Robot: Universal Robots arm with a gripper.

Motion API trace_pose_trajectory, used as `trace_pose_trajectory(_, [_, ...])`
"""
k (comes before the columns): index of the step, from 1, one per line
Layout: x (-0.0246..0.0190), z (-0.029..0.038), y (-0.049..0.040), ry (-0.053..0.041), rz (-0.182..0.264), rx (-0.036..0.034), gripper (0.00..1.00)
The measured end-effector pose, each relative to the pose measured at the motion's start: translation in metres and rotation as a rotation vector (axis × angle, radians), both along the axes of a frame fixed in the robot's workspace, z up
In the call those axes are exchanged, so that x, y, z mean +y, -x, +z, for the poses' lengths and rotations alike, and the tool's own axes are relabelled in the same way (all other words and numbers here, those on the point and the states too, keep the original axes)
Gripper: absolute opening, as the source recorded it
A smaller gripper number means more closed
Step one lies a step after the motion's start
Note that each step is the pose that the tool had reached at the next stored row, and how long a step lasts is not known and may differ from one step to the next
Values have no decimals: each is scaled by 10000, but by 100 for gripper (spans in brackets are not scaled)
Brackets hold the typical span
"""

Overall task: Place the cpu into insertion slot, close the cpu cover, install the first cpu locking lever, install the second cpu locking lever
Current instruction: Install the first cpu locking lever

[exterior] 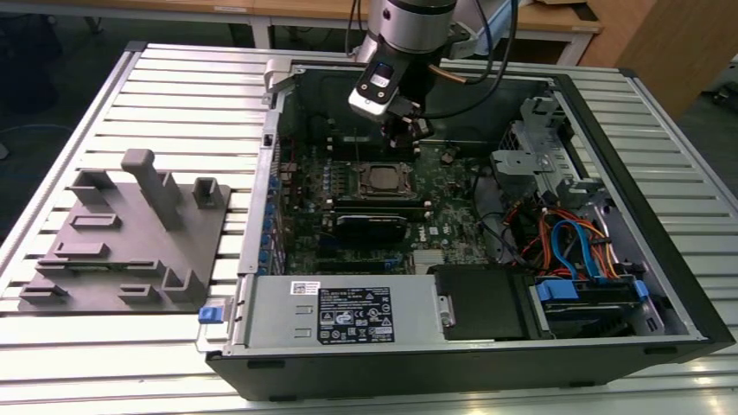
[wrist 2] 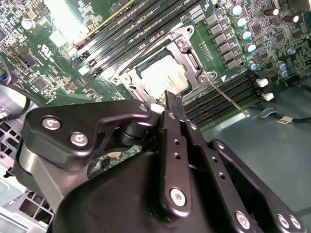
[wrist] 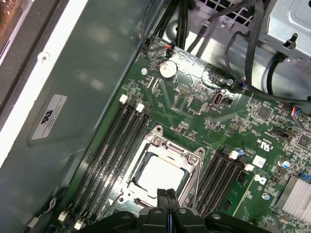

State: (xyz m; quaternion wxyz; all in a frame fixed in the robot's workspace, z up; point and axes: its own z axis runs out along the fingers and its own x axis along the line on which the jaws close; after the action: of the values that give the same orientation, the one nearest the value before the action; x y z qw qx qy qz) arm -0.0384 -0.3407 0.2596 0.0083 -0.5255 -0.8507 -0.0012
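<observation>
My claw [wrist: 167, 193] hangs pinched shut, empty, close over the chip [wrist: 159, 172]. I see the cover [wrist: 167, 145] lying flat around it.

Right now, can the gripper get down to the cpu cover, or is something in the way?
Probably yes. The shut gripper hangs close above the cpu cover, and in the first wrist view nothing lies between them. The memory slots on either side lie low on the board, so they should not block it.
</observation>
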Motion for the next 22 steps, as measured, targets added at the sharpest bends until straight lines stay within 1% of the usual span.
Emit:
trace_pose_trajectory(10, [0,0,0,-1,7,0,10])
trace_pose_trajectory(12, [0,0,16,1,7,-6,10])
trace_pose_trajectory(22, [0,0,23,0,8,-11,10])
